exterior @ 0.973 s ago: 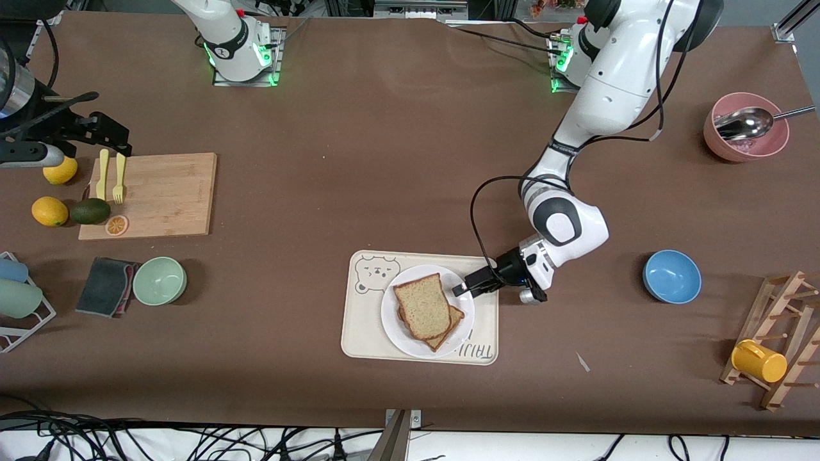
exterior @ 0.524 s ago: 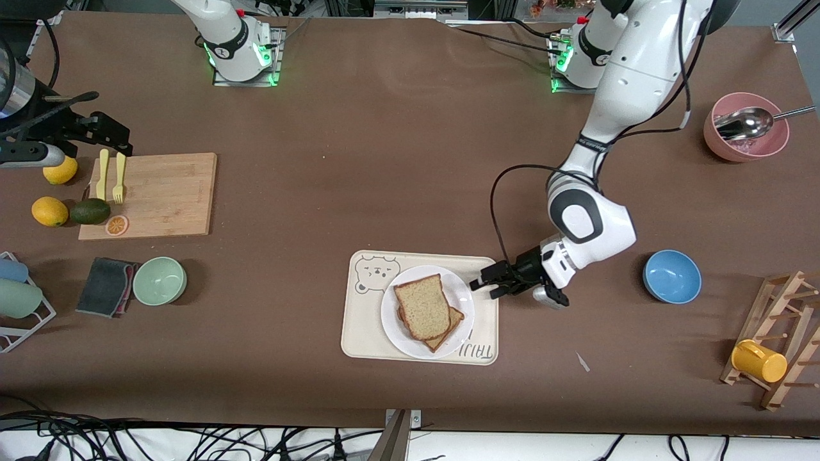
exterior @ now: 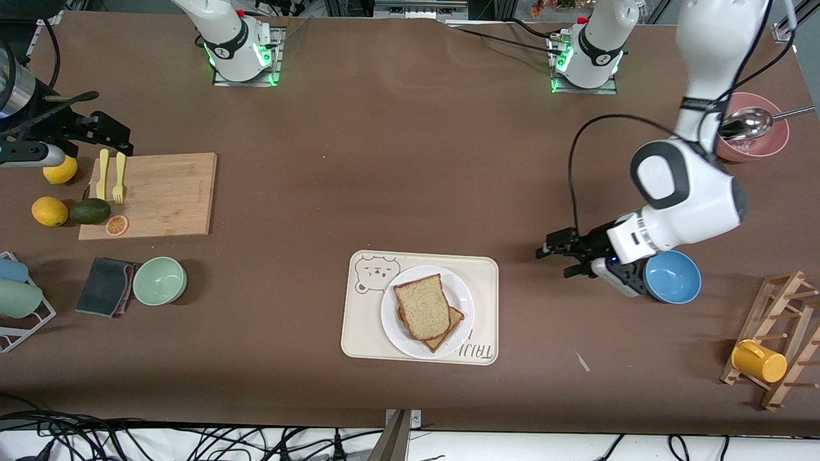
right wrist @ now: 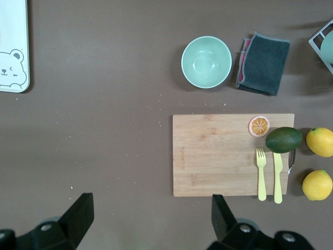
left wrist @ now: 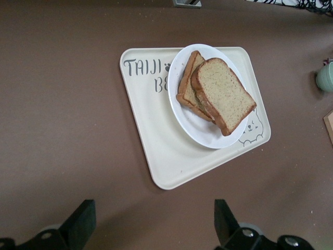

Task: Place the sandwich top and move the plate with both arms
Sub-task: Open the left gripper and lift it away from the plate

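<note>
The sandwich top (exterior: pixel 421 306) lies plain face up on a lower bread slice (exterior: pixel 452 322), slightly askew, on the white plate (exterior: pixel 392 317). The plate stands on the cream bear-print tray (exterior: pixel 365 326). No egg shows. My left gripper (exterior: pixel 556 259) is open and empty, up over bare table between the tray and the blue bowl (exterior: pixel 672 276). Its wrist view shows the open gripper (left wrist: pixel 152 226), the top slice (left wrist: pixel 223 94), the plate (left wrist: pixel 190 122) and the tray (left wrist: pixel 156 135). My right gripper (exterior: pixel 106 127) waits, open, high over the cutting board's end; its wrist view (right wrist: pixel 151 224) shows it empty.
A cutting board (exterior: pixel 160 195) with fork, knife, avocado and lemons, a green bowl (exterior: pixel 159 280) and a grey cloth (exterior: pixel 106 286) lie at the right arm's end. A pink bowl with a spoon (exterior: pixel 746 137) and a rack with a yellow mug (exterior: pixel 759 360) are at the left arm's end.
My left gripper has drawn back from the plate's rim toward the left arm's end, up beside the blue bowl. The bread, the plate and the right arm have not moved.
</note>
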### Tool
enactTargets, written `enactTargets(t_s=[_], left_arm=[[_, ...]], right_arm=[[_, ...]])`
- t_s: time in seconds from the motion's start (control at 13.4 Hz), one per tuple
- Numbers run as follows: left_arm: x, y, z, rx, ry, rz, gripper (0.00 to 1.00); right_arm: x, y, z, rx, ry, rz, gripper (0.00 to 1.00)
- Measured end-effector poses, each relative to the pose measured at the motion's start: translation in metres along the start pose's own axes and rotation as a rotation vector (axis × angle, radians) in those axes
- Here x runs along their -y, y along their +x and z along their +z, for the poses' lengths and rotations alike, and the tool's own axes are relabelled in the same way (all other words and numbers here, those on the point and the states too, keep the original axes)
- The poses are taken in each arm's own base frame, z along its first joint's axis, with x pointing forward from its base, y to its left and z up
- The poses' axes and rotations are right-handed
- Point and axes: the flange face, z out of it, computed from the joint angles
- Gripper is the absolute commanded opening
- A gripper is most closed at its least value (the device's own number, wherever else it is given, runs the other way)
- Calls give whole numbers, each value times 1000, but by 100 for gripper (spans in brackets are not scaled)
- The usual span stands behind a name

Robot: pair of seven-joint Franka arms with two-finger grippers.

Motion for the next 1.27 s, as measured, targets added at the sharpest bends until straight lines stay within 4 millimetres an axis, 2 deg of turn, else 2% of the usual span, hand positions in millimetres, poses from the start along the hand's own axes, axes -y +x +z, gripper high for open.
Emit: enactTargets(t_s=[0.22,0.6,0.82,1.27], left_arm=[[-22,-4,-49,102,133,25,100],[-72,-29,-123,252,318,-70,100],[-89,-45,-153,328,390,-132,100],[-109,-46,-210,388,520,-225,100]], right_arm=[[0,-1,0,6,1,0,100],[0,-1,1,7,1,0,100],[0,-1,1,8,1,0,100],[0,-1,1,13,1,0,100]])
